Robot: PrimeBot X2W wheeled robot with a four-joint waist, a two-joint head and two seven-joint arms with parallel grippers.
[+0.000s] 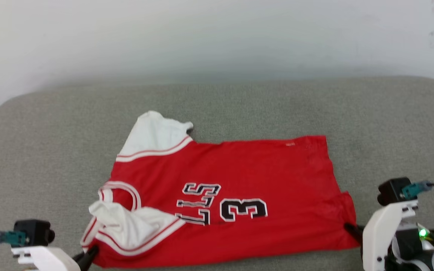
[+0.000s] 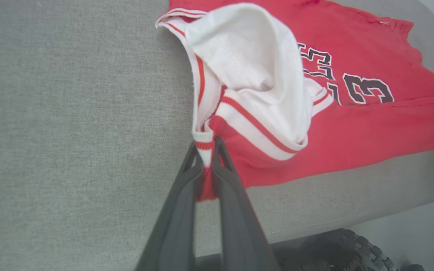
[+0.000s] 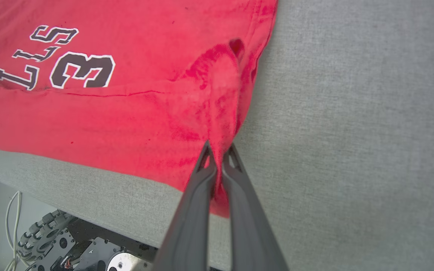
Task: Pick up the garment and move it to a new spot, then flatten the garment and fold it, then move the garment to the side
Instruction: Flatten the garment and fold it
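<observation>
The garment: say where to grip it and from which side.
Grip the garment at its two near corners, coming from the robot's side: it lies sideways, flat, with that long edge nearest. The left gripper is shut on the striped trim, the right gripper on the hem corner.

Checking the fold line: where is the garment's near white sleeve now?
Head view: the white sleeve lies flopped over the red garment's lower-left corner, beside the collar, just above the left gripper.

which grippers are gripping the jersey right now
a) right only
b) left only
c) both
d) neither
c: the left gripper is shut on the jersey at its striped trim, and the right gripper is shut on its red edge.
</observation>
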